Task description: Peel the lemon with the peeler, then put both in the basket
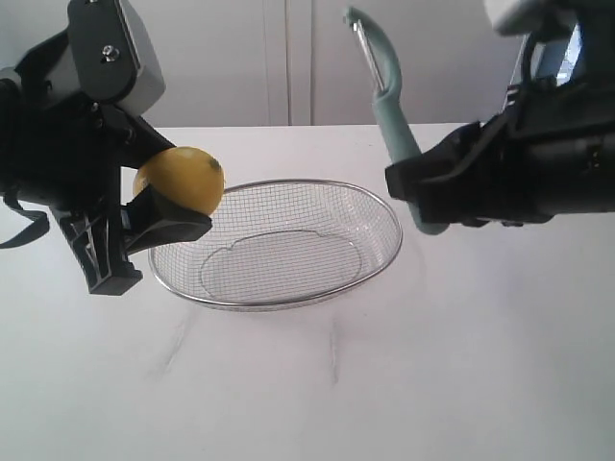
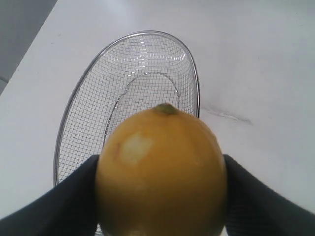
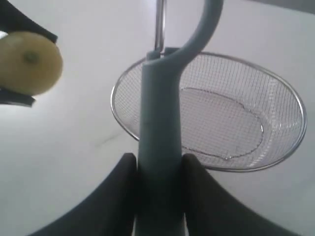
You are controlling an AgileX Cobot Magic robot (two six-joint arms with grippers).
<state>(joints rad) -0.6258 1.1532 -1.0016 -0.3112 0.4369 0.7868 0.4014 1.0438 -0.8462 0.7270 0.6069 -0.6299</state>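
The lemon [image 1: 180, 180] is clamped between the left gripper's [image 1: 171, 206] fingers, in the air over the basket's [image 1: 288, 304] end nearer the worktop's [image 1: 480, 375] left edge; its skin looks almost whole bar one pale patch, so peeling seems barely begun; the right gripper [image 1: 420, 197] pinches the peeler's [image 1: 389, 106] handle, blade up, toward the right edge; the basket, mid-worktop, holds nothing; both remain to go in.

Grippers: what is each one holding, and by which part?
The left gripper clamps the round bright-yellow lemon across its sides; the right gripper grips the pale teal plastic peeler by its lower handle, blade end up.
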